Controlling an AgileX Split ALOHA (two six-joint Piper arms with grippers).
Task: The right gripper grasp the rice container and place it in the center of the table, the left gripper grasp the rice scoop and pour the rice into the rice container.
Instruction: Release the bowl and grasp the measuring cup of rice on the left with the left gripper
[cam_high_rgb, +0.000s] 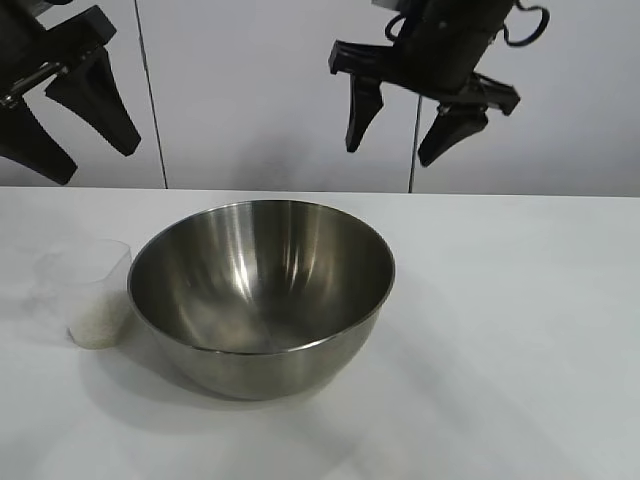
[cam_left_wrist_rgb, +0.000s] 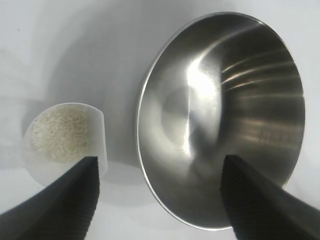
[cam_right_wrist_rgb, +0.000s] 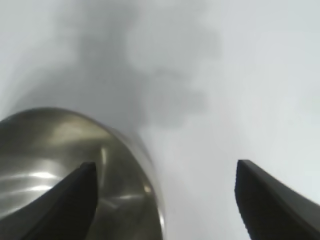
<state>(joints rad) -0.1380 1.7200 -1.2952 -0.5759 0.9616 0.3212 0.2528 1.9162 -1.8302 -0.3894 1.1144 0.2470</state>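
While the rice container (cam_high_rgb: 262, 296) sits empty near the middle of the table (cam_high_rgb: 520, 340), the rice scoop (cam_high_rgb: 97, 295) is found just beside it at its nine o'clock, upright, with rice (cam_left_wrist_rgb: 59, 133) inside. The left gripper (cam_high_rgb: 62, 115), spread and empty, is held above the scoop, nearer than the right gripper (cam_high_rgb: 409, 128), also spread, at the bowl's one o'clock.
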